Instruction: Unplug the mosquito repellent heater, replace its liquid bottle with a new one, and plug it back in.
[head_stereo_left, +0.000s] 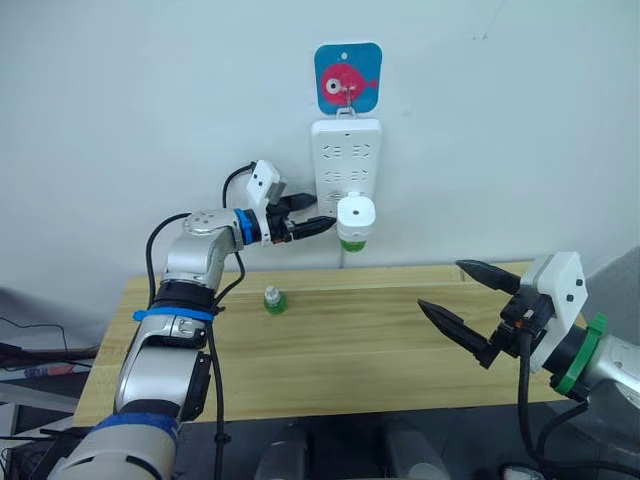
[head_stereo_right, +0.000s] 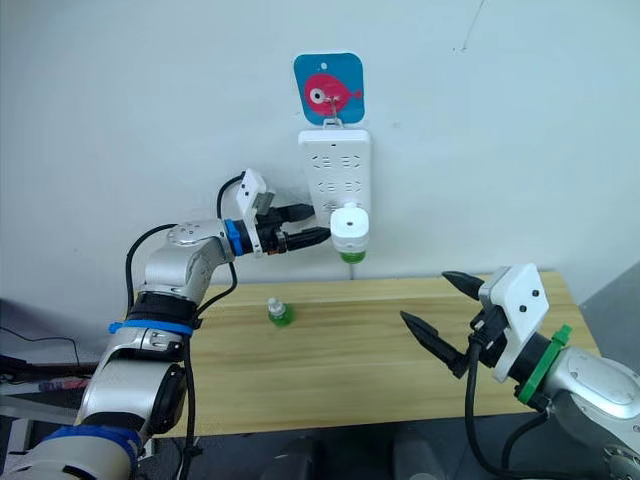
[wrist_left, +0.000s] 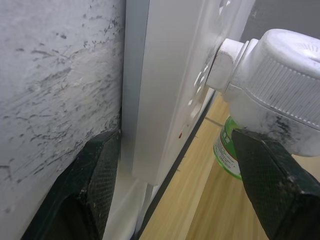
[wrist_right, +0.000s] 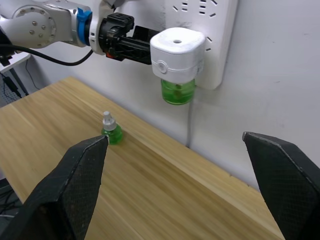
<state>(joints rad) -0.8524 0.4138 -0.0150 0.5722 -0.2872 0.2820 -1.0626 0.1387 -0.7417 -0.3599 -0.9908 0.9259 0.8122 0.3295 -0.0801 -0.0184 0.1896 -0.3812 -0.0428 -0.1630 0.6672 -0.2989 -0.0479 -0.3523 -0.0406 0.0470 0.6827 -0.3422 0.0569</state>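
The mosquito repellent heater is seen plugged into the lower part of the white power strip, which hangs on the wall below a blue card with a pink fish. A green liquid bottle is fitted under the heater at its 6 o'clock. The left gripper is raised to the strip at the heater's 9 o'clock, its fingers spread apart; in the left wrist view one finger lies against the wall at the strip's edge and the other just beside the heater's ribbed body, though contact with the heater cannot be told. A second small green bottle with a pale cap stands upright on the wooden worktop, at about 7 o'clock from the heater and well apart from it. The right gripper is held over the worktop's right end, at 4 o'clock from the heater, its fingers wide apart and holding nothing.
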